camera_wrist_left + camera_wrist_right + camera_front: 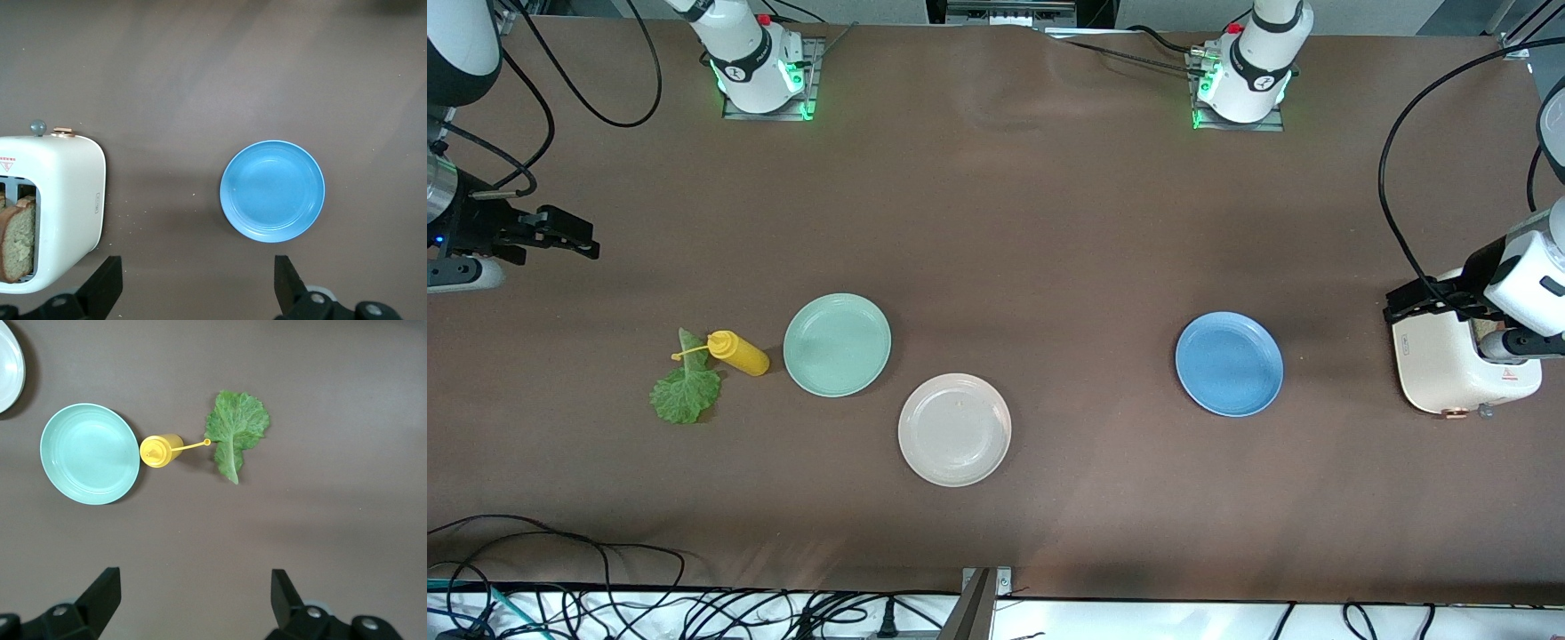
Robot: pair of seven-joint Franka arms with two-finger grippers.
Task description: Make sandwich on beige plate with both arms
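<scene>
The beige plate (955,430) lies bare, nearer the front camera than the mint green plate (837,344); its edge shows in the right wrist view (8,367). A ruffled green lettuce leaf (685,391) (237,433) lies flat toward the right arm's end. Two brown bread slices (17,237) stand in the white toaster (1449,373). My right gripper (580,236) (193,580) hangs open over bare table near the right arm's end. My left gripper (1398,307) (197,267) is open above the table beside the toaster. Neither holds anything.
A yellow mustard bottle (738,353) (160,450) lies between the lettuce and the mint green plate (90,453). A blue plate (1229,364) (272,190) sits toward the left arm's end, beside the toaster (60,207). Cables run along the table's front edge.
</scene>
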